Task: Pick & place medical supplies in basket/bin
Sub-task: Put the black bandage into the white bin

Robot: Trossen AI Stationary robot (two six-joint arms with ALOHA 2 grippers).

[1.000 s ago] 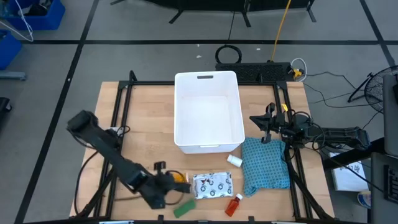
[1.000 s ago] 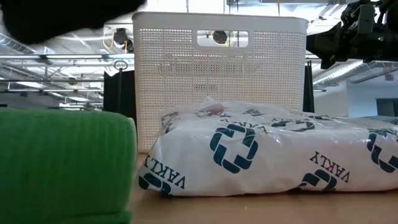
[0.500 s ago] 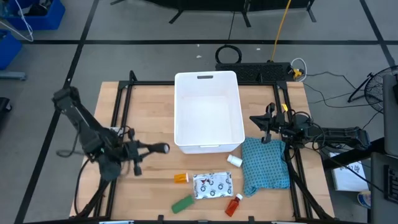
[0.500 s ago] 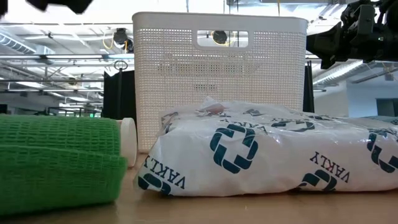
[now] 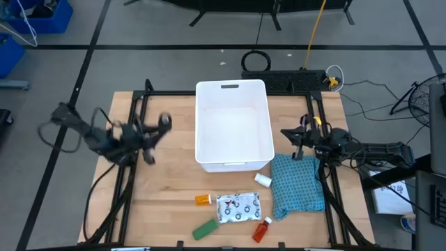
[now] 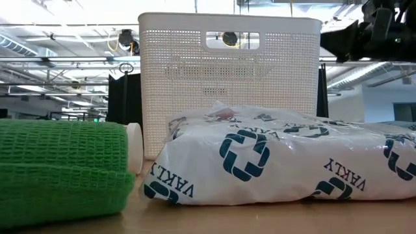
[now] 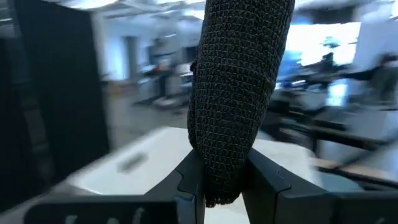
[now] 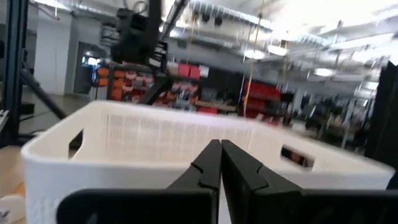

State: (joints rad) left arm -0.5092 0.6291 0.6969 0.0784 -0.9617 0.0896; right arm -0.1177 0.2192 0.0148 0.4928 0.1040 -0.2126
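My left gripper [image 5: 157, 125] hangs above the table left of the white bin [image 5: 233, 125] and is shut on a black mesh roll [image 7: 239, 81]. The other supplies lie near the table's near edge. They are an orange bottle [image 5: 203, 200], a printed white pouch [image 5: 238, 208], a green roll [image 5: 205, 229] and a red bottle [image 5: 261, 229]. A white bottle [image 5: 263, 180] lies by the bin's near right corner. My right gripper [image 8: 219, 152] is shut and waits level at the bin's right side. The low view shows the green roll [image 6: 62, 169] and the pouch [image 6: 279, 159] up close. My left gripper pinches the black mesh roll between its two fingers [image 7: 186, 183] at one end [image 7: 221, 168]. The rest of the roll sticks out past the fingertips. The roll is lifted clear of the table.
A teal textured cloth [image 5: 298, 185] lies on the table's right side near my right arm. Black frame rails [image 5: 136, 104] run along both sides of the table. Bare wood [image 5: 164, 174] lies between the bin's left side and the left rail.
My left gripper has risen from beside the orange bottle at the near edge with the black roll in its fingers. It has swung toward the far edge, to the bin's left side. The green roll has shifted slightly.
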